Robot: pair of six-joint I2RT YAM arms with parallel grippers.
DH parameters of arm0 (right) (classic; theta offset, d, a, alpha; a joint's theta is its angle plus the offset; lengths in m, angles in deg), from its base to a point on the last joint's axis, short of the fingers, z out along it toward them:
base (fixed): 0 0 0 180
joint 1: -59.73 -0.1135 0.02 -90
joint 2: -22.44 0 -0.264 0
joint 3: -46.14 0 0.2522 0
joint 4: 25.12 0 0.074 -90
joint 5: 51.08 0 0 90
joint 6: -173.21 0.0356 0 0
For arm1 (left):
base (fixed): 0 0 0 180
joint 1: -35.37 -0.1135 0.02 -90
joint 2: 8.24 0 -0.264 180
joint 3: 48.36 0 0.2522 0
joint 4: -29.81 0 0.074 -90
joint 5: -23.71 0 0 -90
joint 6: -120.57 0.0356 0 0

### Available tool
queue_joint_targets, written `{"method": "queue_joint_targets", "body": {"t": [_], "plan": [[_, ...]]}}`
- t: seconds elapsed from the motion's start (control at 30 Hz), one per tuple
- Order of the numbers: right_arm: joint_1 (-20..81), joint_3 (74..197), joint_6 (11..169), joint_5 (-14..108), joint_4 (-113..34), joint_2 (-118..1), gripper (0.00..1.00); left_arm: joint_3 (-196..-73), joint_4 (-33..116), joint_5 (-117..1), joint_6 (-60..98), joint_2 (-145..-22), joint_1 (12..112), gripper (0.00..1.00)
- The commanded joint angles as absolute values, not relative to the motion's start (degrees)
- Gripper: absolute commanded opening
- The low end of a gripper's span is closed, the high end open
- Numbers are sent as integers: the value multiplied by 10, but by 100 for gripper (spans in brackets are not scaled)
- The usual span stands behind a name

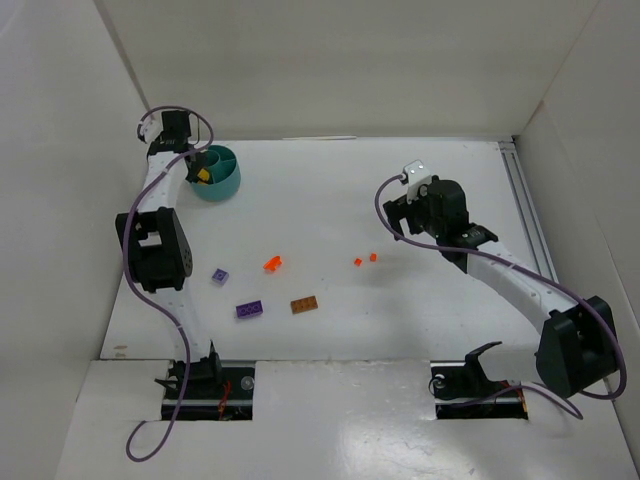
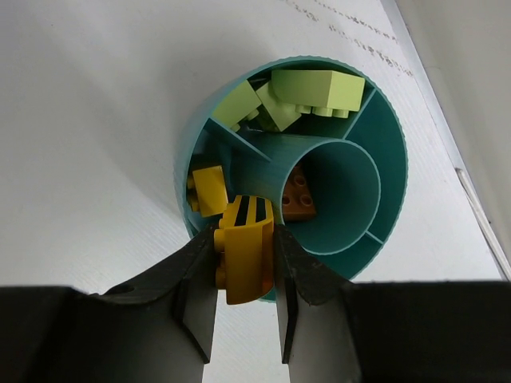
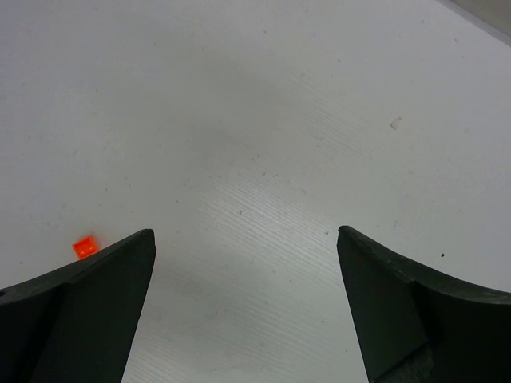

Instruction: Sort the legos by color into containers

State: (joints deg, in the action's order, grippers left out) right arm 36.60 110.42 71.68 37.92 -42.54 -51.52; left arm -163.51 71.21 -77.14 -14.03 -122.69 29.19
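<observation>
1 yellow brick (image 2: 243, 271) pinched in left gripper (image 2: 245, 247) at teal tub (image 2: 397, 140) rim, right gripper (image 3: 246, 234) spread wide, red-orange brick (image 3: 84, 246) nearby

Tub (image 2: 395, 167): teal plastic, smooth, slight sheen, rim finely ribbed. Yellow brick (image 2: 243, 263): glossy hard plastic. My left gripper (image 2: 245, 239): matt black, smooth. Table (image 3: 263, 159) under me: white, matt, fine ridged lines.

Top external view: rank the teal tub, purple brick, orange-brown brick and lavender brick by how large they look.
1. teal tub, by far the largest.
2. purple brick and orange-brown brick: look alike, so not ranked.
3. lavender brick, the smallest.
</observation>
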Motion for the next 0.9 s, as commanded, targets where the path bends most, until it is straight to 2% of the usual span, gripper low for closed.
{"method": "queue_joint_targets", "body": {"t": [0.0,0.07,0.27,0.47,0.53,0.6,0.7,0.87], "plan": [[377,1111,727,387,-414,-508,100,-1665,705,-770,-150,-1232,290,24],[377,1111,727,393,-414,-502,100,-1665,710,-770,-150,-1232,290,26],[377,1100,721,393,-414,-490,100,-1659,710,-782,-144,-1202,290,56],[377,1089,710,419,-414,-480,100,-1654,715,-769,-133,-1166,290,57],[377,1089,697,441,-414,-474,100,-1638,707,-755,-128,-1138,290,61],[371,1083,689,454,-414,-474,100,-1610,699,-743,-111,-1102,290,74],[353,1078,669,478,-414,-480,100,-1571,689,-731,-100,-1057,295,100],[272,1093,540,573,-441,-514,100,-1470,655,-712,-66,-940,342,100]]}}
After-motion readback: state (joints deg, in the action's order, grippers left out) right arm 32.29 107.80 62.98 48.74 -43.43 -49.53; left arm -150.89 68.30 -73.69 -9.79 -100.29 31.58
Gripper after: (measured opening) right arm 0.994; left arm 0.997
